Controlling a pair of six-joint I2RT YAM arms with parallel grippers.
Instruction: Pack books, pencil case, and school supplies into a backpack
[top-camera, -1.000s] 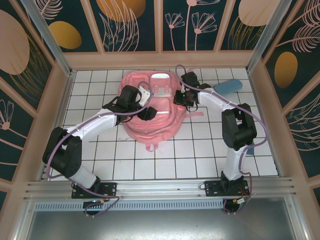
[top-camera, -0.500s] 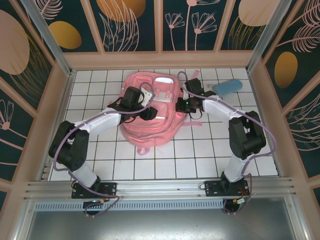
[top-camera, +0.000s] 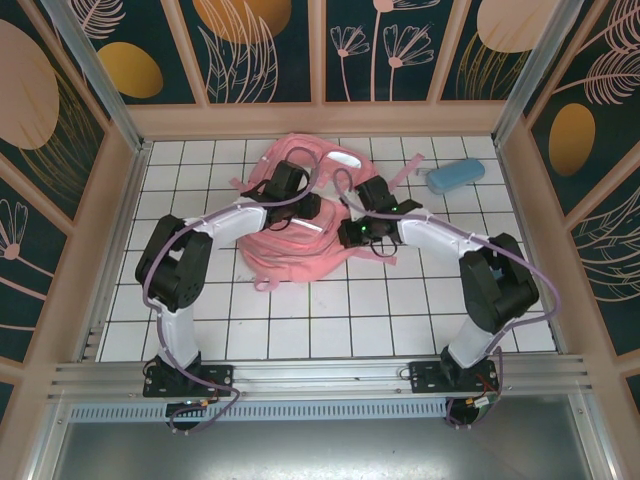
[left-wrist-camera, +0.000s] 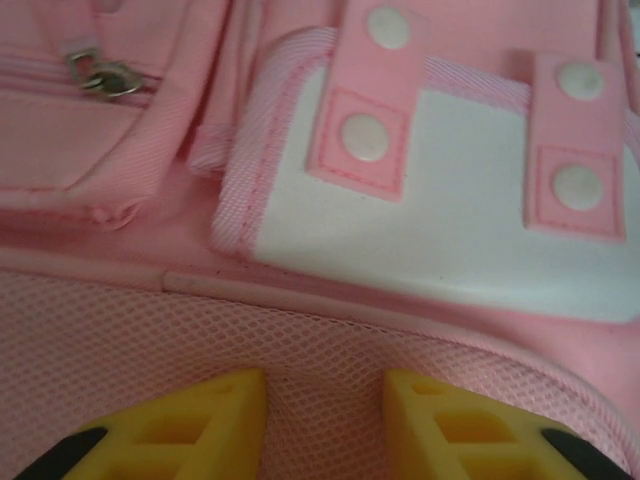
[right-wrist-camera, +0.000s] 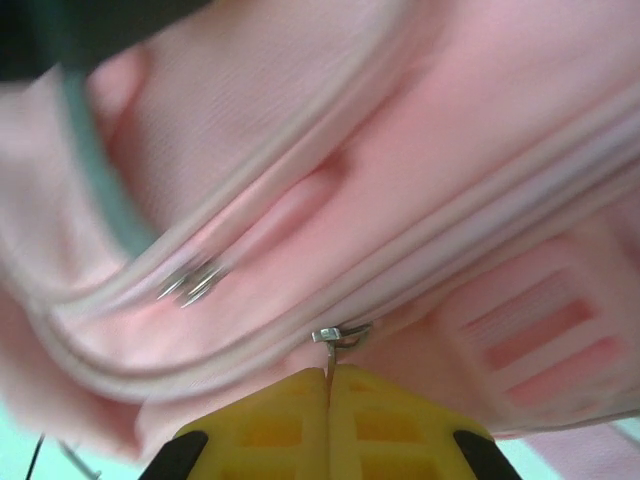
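A soft pink backpack (top-camera: 300, 235) lies crumpled at the middle of the white-tiled table (top-camera: 330, 320), both robot arms bent in over it. As far as its folds allow a reading, its length runs from the near left toward the far right, with a pale panel (top-camera: 340, 158) at the far end and loose straps trailing off at both ends.

The left gripper (left-wrist-camera: 325, 400) hangs low over the bag's pink mesh (left-wrist-camera: 300, 330), its yellow fingers standing apart with the netting showing in the gap. Whether they touch the fabric cannot be told. Just beyond them sits a white panel (left-wrist-camera: 450, 240) crossed by two pink snap tabs.

The right gripper (right-wrist-camera: 328, 385), at the bag's right flank, has its jaws pressed together, pinching the thin metal zip pull (right-wrist-camera: 338, 335) of one of the curving zip lines.

The light blue pencil case (top-camera: 455, 175) lies well apart from the bag, at the far right of the table near the wall. Its long axis is slanted, with the right end farther back than the left.
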